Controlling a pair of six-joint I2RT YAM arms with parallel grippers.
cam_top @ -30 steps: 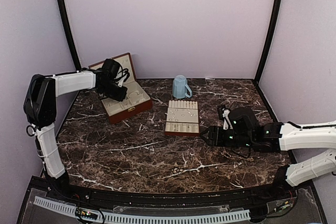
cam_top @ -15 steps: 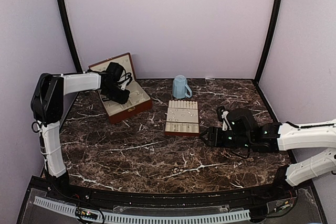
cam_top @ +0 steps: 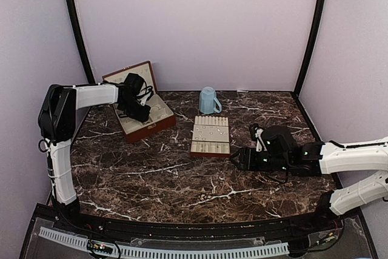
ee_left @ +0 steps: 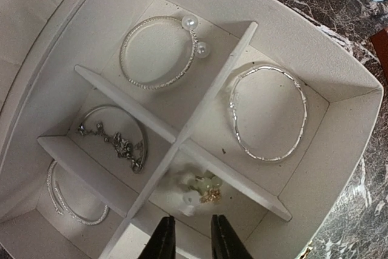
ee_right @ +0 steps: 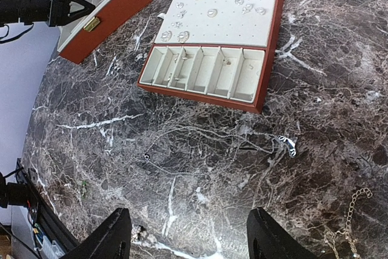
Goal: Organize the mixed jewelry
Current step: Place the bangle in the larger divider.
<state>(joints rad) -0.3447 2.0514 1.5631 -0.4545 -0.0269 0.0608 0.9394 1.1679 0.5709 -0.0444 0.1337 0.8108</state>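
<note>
Mixed jewelry lay partly loose: fine silvery chains on the dark, white-veined marble worktop, beneath the right gripper, whose jaws were spread wide. Beyond, tiny studs dotted the cream slotted tray. Farther off, the left gripper, jaws nearly together and empty, had edged deeper over the cream-lined box of thin round bangles, probably to let go of a small piece there.

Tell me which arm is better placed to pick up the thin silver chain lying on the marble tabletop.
Right. The right end effector, open, hovers close over the thin silver chain; the left end effector is far off, inside the reddish-brown cream-lined box.
</note>
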